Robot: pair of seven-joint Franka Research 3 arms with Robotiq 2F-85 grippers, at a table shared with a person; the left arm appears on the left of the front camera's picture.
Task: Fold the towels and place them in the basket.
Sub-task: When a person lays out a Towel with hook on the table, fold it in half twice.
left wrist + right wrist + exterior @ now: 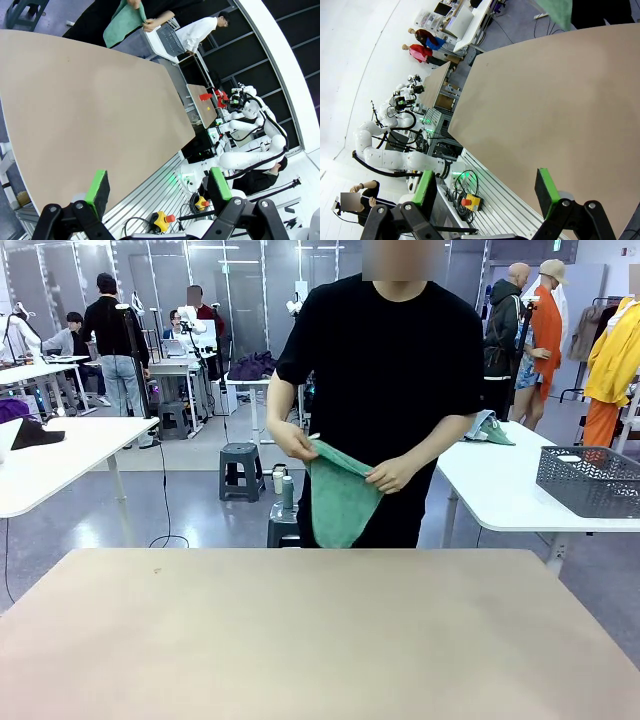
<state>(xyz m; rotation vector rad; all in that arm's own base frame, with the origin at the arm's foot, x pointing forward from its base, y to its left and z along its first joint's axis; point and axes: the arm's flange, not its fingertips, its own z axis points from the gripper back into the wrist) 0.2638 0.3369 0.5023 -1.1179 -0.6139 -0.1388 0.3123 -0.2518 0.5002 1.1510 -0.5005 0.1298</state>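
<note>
Now my left claw [158, 186] hangs wide open, gripping nothing. The mint towel [122, 22] is well apart from it at eleven o'clock, held up by the person [385, 360] beyond the tan table [75, 100]. My right claw [486, 187] gapes empty too, with that towel at one o'clock. In the front view the basket [590, 480] sits at three o'clock on a white side table [500, 490].

Bright even overhead light, soft shadows, wrist views bowed at edges

The front view's right edge cuts off the basket [585, 485]; the right wrist view's top edge crops the towel [557, 7].
</note>
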